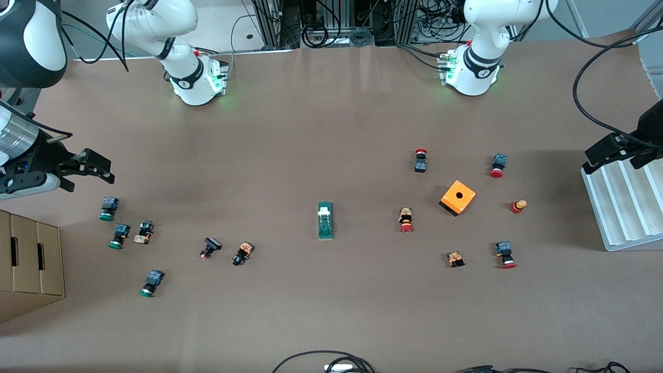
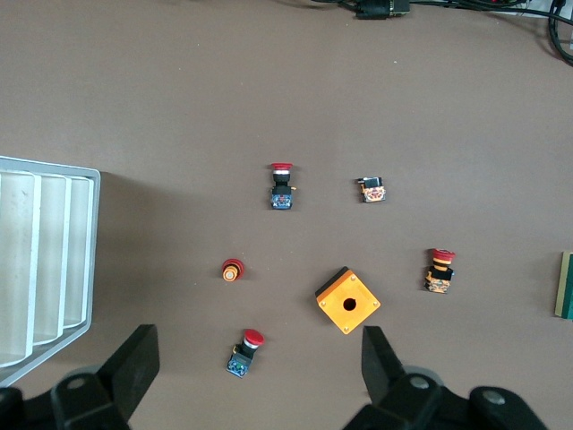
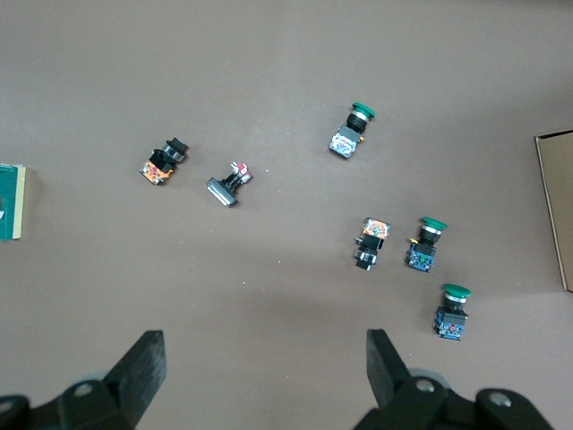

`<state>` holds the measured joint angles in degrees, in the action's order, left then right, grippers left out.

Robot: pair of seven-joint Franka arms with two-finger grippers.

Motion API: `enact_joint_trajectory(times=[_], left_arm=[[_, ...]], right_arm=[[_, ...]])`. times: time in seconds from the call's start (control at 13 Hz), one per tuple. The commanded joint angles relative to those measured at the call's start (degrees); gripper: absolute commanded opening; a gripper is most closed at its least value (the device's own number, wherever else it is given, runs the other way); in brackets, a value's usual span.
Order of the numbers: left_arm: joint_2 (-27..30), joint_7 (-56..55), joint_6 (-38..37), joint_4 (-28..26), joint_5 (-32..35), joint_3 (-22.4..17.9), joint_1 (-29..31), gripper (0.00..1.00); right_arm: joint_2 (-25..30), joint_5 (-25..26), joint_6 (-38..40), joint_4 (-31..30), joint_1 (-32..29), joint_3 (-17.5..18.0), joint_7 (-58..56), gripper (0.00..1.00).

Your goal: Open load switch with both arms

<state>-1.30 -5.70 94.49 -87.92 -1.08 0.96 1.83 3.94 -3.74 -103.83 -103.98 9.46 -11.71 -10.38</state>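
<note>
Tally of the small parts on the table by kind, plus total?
Green-capped buttons: 3
Red-capped buttons: 4
Red-and-orange knob: 1
Button parts without a red or green cap: 4
Orange box: 1
Load switch: 1
Total: 14

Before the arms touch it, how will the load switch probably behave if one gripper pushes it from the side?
The load switch lies flat and alone on the smooth brown table, so it would probably slide or turn, not tip. It looks like a rigid, long block, so it should not bend. Its white tab sits at one end and may move when pressed.
</note>
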Motion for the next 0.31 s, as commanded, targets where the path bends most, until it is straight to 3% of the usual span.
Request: enact_joint_trajectory(times=[0.0, 0.23], left_arm=[[-0.19, 0.43, -1.23, 0.12, -0.32, -0.25, 0.28, 1.00], [-0.54, 1.47, -3.60, 0.21, -0.24, -0.34, 0.37, 1.00]], right_arm=[[0.54, 0.84, 1.34, 0.62, 0.30, -0.15, 0.45, 1.00], [0.45, 0.84, 1.08, 0.62, 0.30, -0.15, 0.45, 1.00]])
